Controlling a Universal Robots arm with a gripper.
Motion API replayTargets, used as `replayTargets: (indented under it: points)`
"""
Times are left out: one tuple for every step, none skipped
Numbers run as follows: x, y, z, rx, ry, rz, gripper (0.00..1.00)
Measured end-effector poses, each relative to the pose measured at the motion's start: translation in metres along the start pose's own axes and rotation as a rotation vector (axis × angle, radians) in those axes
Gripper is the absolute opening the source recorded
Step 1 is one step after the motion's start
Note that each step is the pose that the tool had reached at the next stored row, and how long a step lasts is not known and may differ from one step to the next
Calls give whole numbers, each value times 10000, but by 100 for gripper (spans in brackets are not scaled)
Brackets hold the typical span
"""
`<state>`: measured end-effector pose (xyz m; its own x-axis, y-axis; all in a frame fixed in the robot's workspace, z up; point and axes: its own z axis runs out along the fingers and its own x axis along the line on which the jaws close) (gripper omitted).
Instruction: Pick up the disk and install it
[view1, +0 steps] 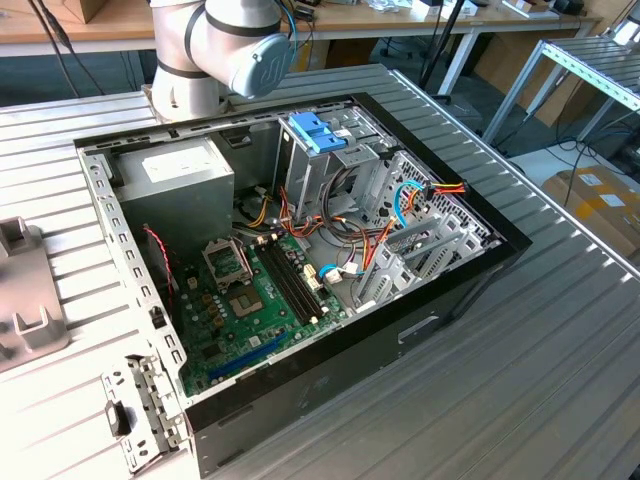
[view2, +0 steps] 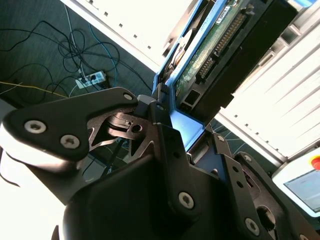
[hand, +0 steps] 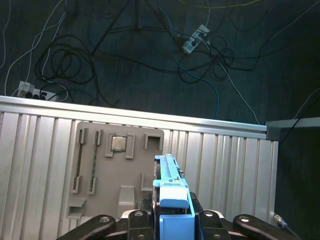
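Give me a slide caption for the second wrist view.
Gripper shut on the disk by its light-blue bracket, circuit board facing the camera.

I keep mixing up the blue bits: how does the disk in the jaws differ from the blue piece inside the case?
The disk is clamped in the jaws above the table; the blue piece sits on the drive cage inside the case. The disk carries a green circuit board in its blue frame; the blue piece is plain plastic with two tabs. Both have light-blue plastic.
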<state>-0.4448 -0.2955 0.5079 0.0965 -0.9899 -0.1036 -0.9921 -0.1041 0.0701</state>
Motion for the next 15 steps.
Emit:
replayTargets:
  points:
    - [1,-7,-1,0,0,0,37]
    - [2,-11,-1,0,0,0,37]
    - [2,-13,-1,1,0,0,37]
    - [2,-15,-2,-1,0,1,37]
    - [3,-17,-2,0,0,1,37]
    - [3,-19,-2,0,0,1,37]
    - [3,-21,-2,0,0,0,37]
    - [3,-23,-2,0,0,1,37]
    - [4,-26,-2,0,0,0,37]
    - [4,-30,-3,0,0,0,37]
    - [5,-33,-3,1,0,0,37]
    - [5,-36,-3,-1,0,0,37]
    - [6,-39,-3,0,0,0,37]
    - [6,-43,-4,0,0,0,37]
    - [7,-46,-4,0,0,0,37]
